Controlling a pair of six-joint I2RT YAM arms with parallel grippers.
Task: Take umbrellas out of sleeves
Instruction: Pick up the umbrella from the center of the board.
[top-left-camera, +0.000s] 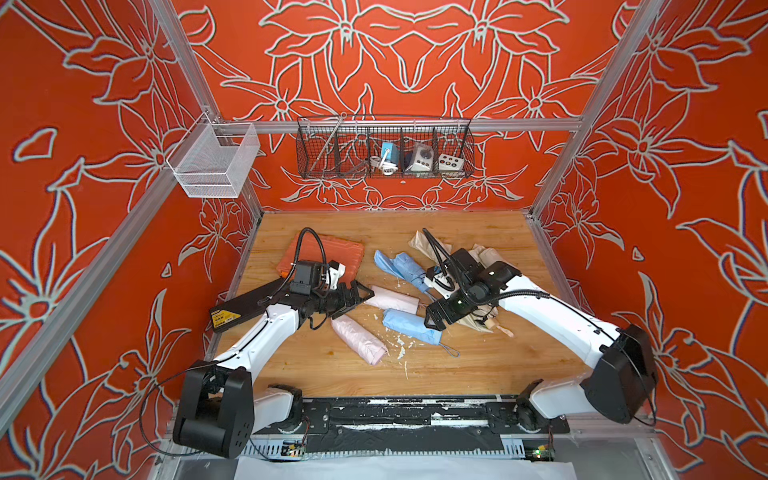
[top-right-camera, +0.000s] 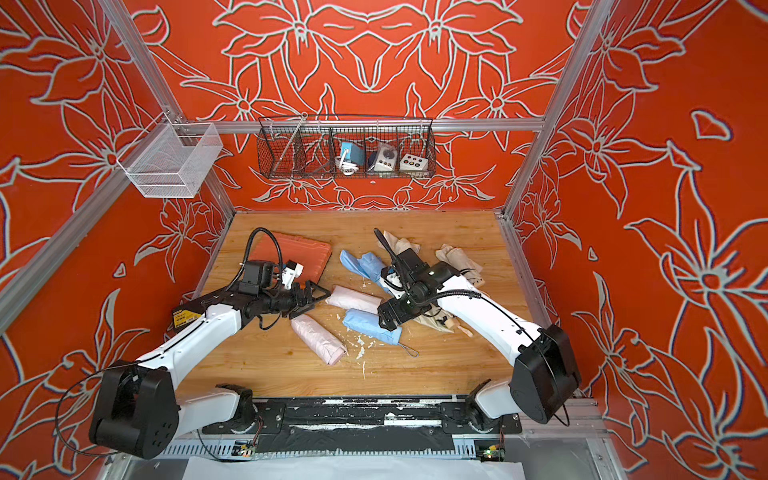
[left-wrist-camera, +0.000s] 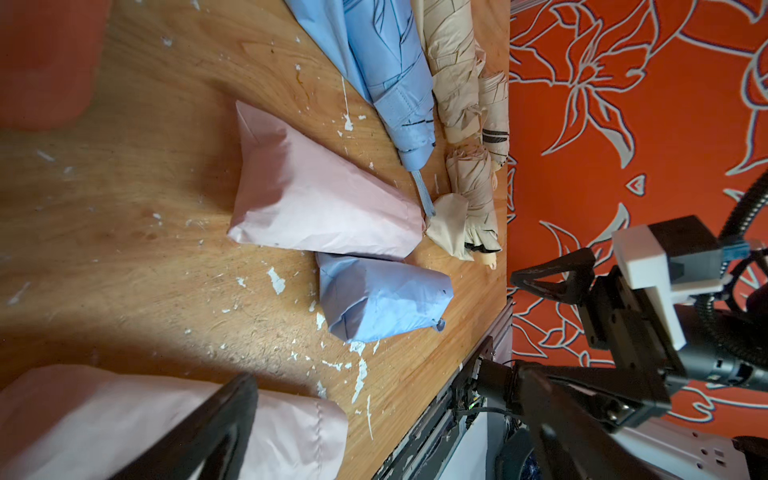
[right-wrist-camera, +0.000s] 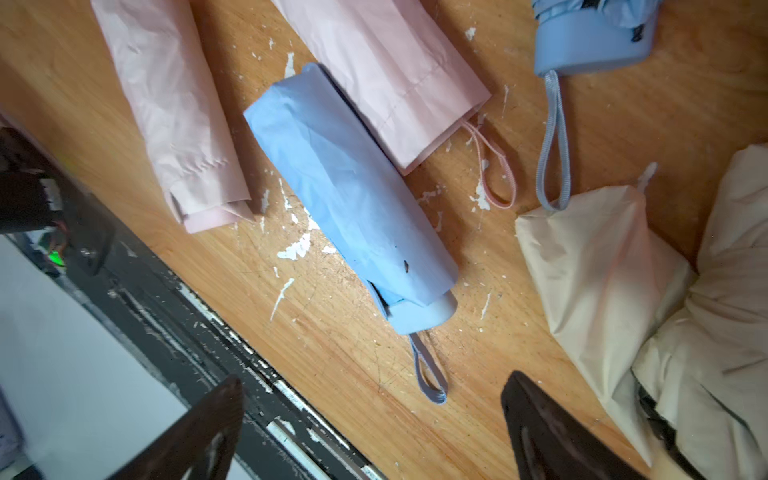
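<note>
Right now the blue umbrella (right-wrist-camera: 419, 309) lies mid-table in its blue sleeve (right-wrist-camera: 345, 187), handle and loop poking out, touching the pink sleeved umbrella (right-wrist-camera: 386, 70). Right gripper (right-wrist-camera: 372, 384) and left gripper (top-left-camera: 363, 299) both hang wide open and empty. Likely risk: a pinch catching the thin sleeve along with the handle would drag the whole bundle and shove the pink neighbour.

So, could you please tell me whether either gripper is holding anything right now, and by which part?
Nothing is held: the left gripper and the right gripper both stand open and empty.

Pale pink sleeves (top-left-camera: 360, 341), light blue sleeve (top-left-camera: 409, 326), cream umbrellas (top-right-camera: 457, 259), orange case (top-left-camera: 332, 249), red floral walls (top-left-camera: 415, 62), wood-grain table (top-left-camera: 457, 365)
</note>
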